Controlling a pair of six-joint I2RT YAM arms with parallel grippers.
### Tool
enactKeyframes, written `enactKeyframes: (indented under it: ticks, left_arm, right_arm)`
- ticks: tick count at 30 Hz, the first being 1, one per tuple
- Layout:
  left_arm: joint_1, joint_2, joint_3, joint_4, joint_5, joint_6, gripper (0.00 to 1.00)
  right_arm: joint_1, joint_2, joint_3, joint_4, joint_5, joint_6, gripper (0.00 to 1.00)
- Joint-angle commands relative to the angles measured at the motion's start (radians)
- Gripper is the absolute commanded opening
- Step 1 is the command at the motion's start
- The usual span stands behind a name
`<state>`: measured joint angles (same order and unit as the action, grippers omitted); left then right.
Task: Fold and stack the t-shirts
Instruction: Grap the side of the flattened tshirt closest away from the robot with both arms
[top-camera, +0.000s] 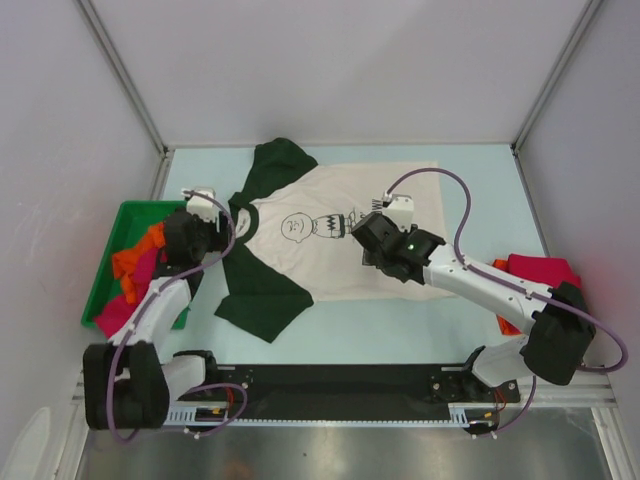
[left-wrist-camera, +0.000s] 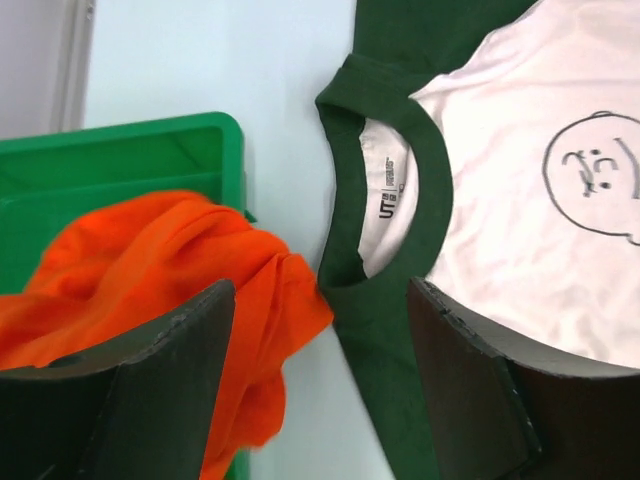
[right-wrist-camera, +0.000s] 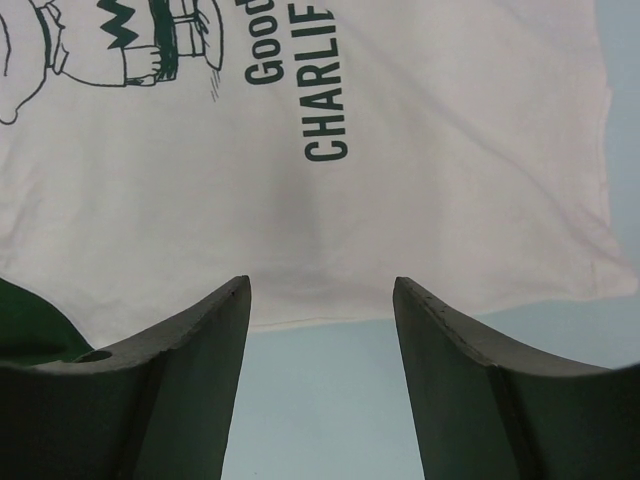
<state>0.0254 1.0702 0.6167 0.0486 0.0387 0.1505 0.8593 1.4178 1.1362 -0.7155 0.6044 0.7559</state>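
**On the desk (top-camera: 400, 325), cream tee spread flat, both pincers open above it**

Across the middle of the desk the cream t-shirt (top-camera: 345, 255) lies print up. Its long axis runs left to right, with the collar (left-wrist-camera: 385, 190) toward the left arm and the hem toward the right arm.

The left pincer (left-wrist-camera: 318, 300) hangs over the collar end, jaws wide apart and holding nothing. The orange t-shirt (left-wrist-camera: 150, 260) in the green bin (top-camera: 125, 215) is just to its outer side.

The right pincer (right-wrist-camera: 320, 290) is only partly open and also empty. It hovers at the shirt's near long edge, toward the hem end, and that edge lies just ahead of its fingertips in the wrist view.

Each arm is therefore nearer its own end of the shirt. A fold would likely start from the near edge, lifted away from the arms across the long axis. More t-shirts (top-camera: 545, 272) sit by the right arm.
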Motion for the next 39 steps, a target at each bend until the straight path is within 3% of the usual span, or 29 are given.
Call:
enactKeyframes:
  ticks: [1, 10, 14, 15, 17, 21, 23, 26, 32, 36, 39]
  left_arm:
    - [0.005, 0.123, -0.126, 0.442, -0.006, -0.039, 0.75]
    - [0.005, 0.169, -0.345, 0.876, 0.006, -0.144, 0.83]
    - [-0.019, 0.220, -0.394, 0.996, -0.010, -0.112, 0.94]
    - [-0.053, 0.234, -0.435, 1.076, -0.011, -0.100, 0.99]
    - [-0.070, 0.281, -0.492, 1.254, -0.023, -0.086, 1.00]
    - [-0.070, 0.266, -0.482, 1.206, -0.037, -0.095, 1.00]
    - [-0.070, 0.261, -0.447, 1.125, -0.091, -0.109, 0.99]
    - [-0.071, 0.266, -0.448, 1.130, -0.089, -0.111, 1.00]
    - [-0.071, 0.266, -0.453, 1.143, -0.088, -0.111, 1.00]
    - [-0.071, 0.266, -0.453, 1.142, -0.089, -0.111, 1.00]
    - [-0.073, 0.266, -0.453, 1.142, -0.089, -0.111, 1.00]
  right_arm:
    - [0.015, -0.026, 0.074, -0.116, 0.084, 0.059, 0.64]
    - [0.056, -0.069, 0.085, -0.243, 0.130, 0.184, 0.64]
    - [0.090, -0.068, 0.109, -0.306, 0.156, 0.256, 0.64]
    - [0.108, -0.066, 0.115, -0.330, 0.164, 0.281, 0.64]
    - [0.121, -0.062, 0.126, -0.352, 0.185, 0.298, 0.64]
    - [0.127, -0.054, 0.142, -0.366, 0.201, 0.306, 0.64]
    - [0.129, -0.049, 0.146, -0.352, 0.215, 0.260, 0.65]
    - [0.129, -0.042, 0.161, -0.308, 0.245, 0.145, 0.66]
    - [0.055, -0.094, 0.108, -0.116, 0.239, -0.106, 0.67]
    - [0.009, -0.213, -0.036, 0.130, 0.169, -0.197, 0.67]
    - [0.010, -0.264, -0.102, 0.168, 0.152, -0.173, 0.66]
